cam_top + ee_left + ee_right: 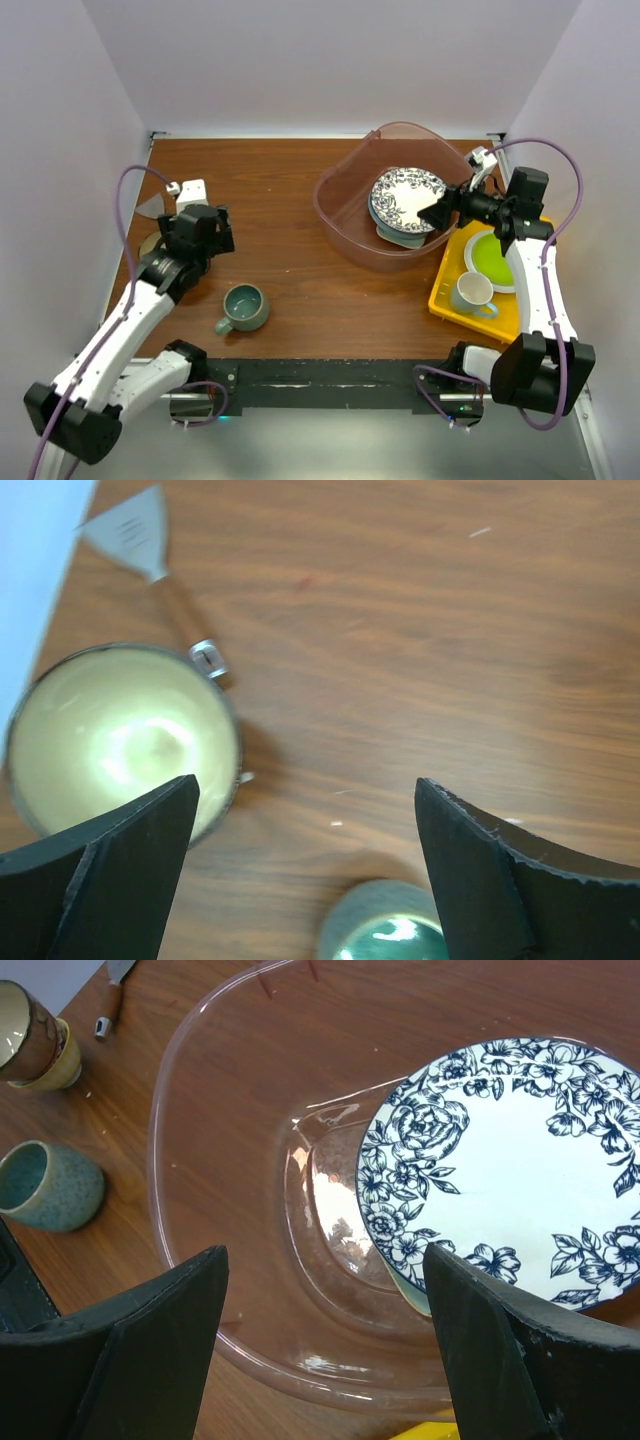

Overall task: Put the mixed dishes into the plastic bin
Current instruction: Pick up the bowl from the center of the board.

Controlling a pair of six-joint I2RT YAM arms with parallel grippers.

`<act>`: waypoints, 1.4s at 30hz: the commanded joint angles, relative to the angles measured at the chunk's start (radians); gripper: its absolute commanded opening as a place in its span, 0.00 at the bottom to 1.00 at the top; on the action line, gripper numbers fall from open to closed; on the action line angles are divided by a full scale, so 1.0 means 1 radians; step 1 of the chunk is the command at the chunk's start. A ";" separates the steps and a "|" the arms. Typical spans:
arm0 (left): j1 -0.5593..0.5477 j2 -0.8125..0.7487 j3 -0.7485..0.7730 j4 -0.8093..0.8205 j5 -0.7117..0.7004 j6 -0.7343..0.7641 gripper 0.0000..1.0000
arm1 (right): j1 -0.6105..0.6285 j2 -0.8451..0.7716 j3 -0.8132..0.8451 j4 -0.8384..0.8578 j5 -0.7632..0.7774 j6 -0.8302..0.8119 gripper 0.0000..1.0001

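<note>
Hovered the right gripper [440, 212] at the right wall of the plastic bin [335, 215], forearm raised, jaws spread wide and empty, beside the blue-patterned plate [407, 195] lying inside. Poised the left gripper [198, 232], elbow bent, likewise wide and empty, over the table [280, 190] near the grey-teal mug [245, 307], well outside the bin.

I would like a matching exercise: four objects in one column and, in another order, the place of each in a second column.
1. blue floral plate
2. teal mug
3. lime-green plate
4. spatula

A. on the yellow tray
B. near the table's front edge
C. inside the plastic bin
D. at the table's left edge

Pairs: 1-C, 2-B, 3-A, 4-D
</note>
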 commanded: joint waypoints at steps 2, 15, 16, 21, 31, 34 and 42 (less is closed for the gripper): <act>0.005 0.147 0.048 -0.012 -0.195 0.008 0.85 | -0.001 -0.035 0.008 0.030 -0.031 -0.008 0.83; 0.070 0.386 -0.002 0.086 -0.281 0.047 0.54 | -0.002 -0.038 0.009 0.028 -0.025 -0.010 0.83; 0.071 0.399 -0.008 0.091 -0.286 0.047 0.54 | -0.002 -0.038 0.008 0.026 -0.024 -0.011 0.83; 0.093 0.463 -0.007 0.103 -0.288 0.047 0.38 | -0.002 -0.037 0.011 0.023 -0.024 -0.011 0.83; 0.114 0.498 -0.012 0.106 -0.280 0.050 0.29 | -0.002 -0.046 0.014 0.022 -0.030 -0.011 0.83; 0.120 0.501 -0.010 0.108 -0.272 0.053 0.23 | -0.004 -0.048 0.014 0.022 -0.033 -0.011 0.83; 0.123 0.452 -0.009 0.106 -0.281 0.065 0.00 | -0.005 -0.046 0.015 0.017 -0.034 -0.013 0.83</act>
